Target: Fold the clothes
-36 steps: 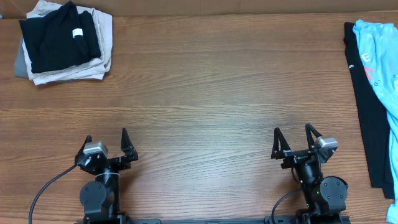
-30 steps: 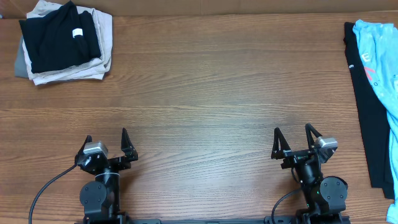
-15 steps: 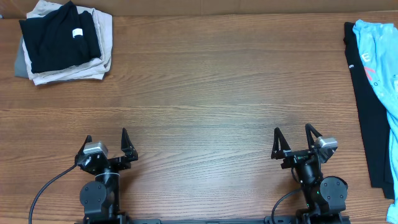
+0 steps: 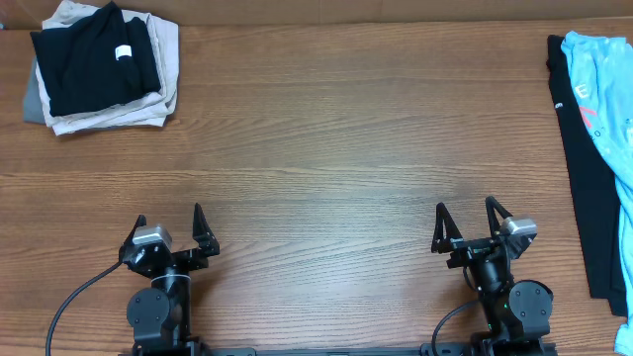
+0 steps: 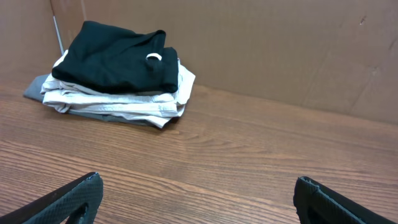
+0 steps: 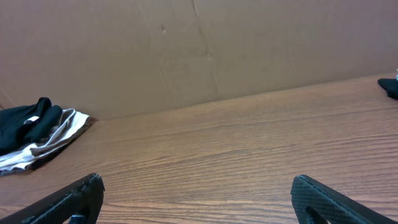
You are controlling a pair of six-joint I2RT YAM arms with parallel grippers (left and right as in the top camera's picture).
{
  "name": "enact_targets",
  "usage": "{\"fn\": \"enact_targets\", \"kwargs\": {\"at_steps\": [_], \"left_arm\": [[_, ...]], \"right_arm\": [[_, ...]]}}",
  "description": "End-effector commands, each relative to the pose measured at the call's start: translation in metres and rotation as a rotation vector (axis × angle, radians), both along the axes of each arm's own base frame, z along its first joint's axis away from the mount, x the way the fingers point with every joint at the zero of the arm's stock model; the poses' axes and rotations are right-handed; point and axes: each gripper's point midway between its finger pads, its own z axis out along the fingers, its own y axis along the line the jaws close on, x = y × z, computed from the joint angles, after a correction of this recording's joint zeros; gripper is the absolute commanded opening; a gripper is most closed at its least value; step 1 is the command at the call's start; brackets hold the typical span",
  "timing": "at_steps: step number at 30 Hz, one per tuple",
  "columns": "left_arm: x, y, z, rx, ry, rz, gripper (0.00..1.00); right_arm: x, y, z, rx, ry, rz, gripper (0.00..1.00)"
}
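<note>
Wood-grain tabletop [image 4: 316,148] runs wide and bare between my two arms and the laundry, with a brown cardboard wall [image 5: 280,50] closing off the far side.

I have the left claw [image 4: 168,214] parked at the near edge, its fingers spread wide apart, holding nothing and touching nothing. The right claw [image 4: 464,205] sits the same way at the near edge: fingers fully apart and empty. A black cable [image 4: 69,307] trails off the left claw.

Nothing lies between either claw and the clothes. The light blue T-shirt [image 4: 603,79] is at the far right edge, well apart from the right claw, crumpled and running out of the overhead view. It rests on top of a black garment [image 4: 579,188] spread lengthwise beneath it.

At the far left corner I see a folded stack: a black piece [image 4: 94,59] on top, a cream one [image 4: 163,99] under it, grey cloth [image 4: 33,99] at the bottom.

White and red lettering shows on the T-shirt, too crumpled for me to read. The folded black piece carries a small white tag [image 4: 124,52], and the spread black garment a tiny white mark [image 4: 559,106]; neither is legible.
</note>
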Motion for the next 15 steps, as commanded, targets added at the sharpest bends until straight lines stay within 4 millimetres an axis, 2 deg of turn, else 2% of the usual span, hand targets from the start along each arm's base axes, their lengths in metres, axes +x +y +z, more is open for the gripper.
{"fn": "enact_targets", "kwargs": {"at_steps": [1,7,9,11,13,15], "left_arm": [[0.000,0.000,0.001,0.026,-0.005,-0.005,1.00],[0.000,0.000,0.001,0.026,-0.005,-0.005,1.00],[0.000,0.000,0.001,0.026,-0.005,-0.005,1.00],[0.000,0.000,0.001,0.026,-0.005,-0.005,1.00],[0.000,0.000,0.001,0.026,-0.005,-0.005,1.00],[0.000,0.000,0.001,0.026,-0.005,-0.005,1.00]], "right_arm": [[0.000,0.000,-0.001,0.004,-0.005,0.000,1.00],[0.000,0.000,-0.001,0.004,-0.005,0.001,1.00],[-0.002,0.008,0.007,0.083,-0.020,0.050,1.00],[-0.011,0.034,0.017,0.268,-0.002,0.211,1.00],[-0.030,0.067,0.014,0.463,0.129,0.428,1.00],[-0.038,0.077,0.016,0.600,0.211,0.496,1.00]]}}
